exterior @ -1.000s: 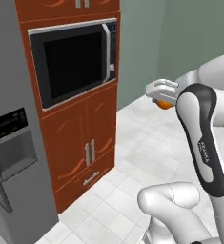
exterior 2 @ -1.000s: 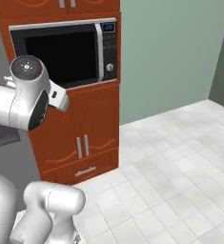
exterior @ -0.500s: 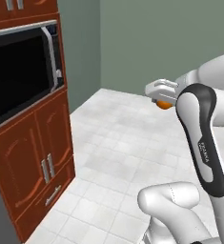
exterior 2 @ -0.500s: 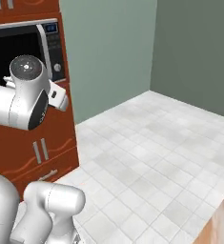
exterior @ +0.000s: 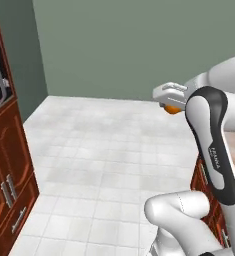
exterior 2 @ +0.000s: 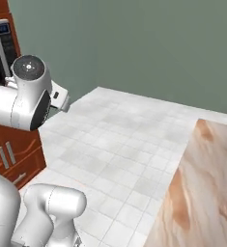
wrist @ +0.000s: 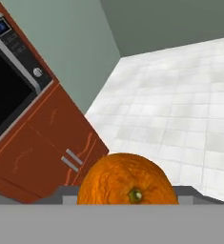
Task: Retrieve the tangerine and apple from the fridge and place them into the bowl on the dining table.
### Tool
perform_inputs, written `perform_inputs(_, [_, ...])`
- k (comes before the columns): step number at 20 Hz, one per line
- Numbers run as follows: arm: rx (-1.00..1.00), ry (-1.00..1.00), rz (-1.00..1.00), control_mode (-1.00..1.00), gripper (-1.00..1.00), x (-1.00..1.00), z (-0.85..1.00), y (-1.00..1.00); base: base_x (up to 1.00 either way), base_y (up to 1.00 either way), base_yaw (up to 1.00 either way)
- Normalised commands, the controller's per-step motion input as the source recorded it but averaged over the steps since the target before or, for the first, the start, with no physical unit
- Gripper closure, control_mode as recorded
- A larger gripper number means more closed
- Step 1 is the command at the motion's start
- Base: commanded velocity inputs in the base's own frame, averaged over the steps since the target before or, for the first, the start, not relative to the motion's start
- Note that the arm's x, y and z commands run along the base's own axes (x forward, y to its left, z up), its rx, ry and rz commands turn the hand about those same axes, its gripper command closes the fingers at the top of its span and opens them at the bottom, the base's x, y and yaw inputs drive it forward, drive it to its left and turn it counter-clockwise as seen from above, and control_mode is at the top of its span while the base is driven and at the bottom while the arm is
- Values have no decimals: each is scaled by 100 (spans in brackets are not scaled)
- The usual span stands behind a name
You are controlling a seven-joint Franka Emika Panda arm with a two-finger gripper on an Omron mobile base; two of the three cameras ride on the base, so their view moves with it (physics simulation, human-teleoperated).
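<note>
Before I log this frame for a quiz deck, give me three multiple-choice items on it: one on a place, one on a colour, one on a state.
1. Where does the dining table show in the right base view?
A. lower right
B. upper left
C. top centre

2. What colour is the fruit in the gripper?
A. red
B. orange
C. green

3. What state is the gripper in?
A. open and bare
B. shut on the tangerine
C. shut on a cabinet handle

Answers:
1. A, since the beige-pink marbled top fills that corner beside the white tiled floor.
2. B, since the hand view shows a bright orange ball at the fingers, and the left base view shows orange under the hand.
3. B, since the tangerine sits between the gripper's fingers at the bottom of the hand view, well off the floor.
</note>
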Motion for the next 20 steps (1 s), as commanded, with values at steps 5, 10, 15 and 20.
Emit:
perform_inputs(5, [0, 0, 0, 100, 100, 0, 0, 0, -83, 0, -49])
perform_inputs(10, [0, 0, 0, 100, 100, 0, 0, 0, -52, 8, -47])
perform_inputs(15, [0, 0, 0, 100, 100, 0, 0, 0, -41, 29, -46])
perform_inputs(20, [0, 0, 0, 100, 100, 0, 0, 0, -66, 28, -43])
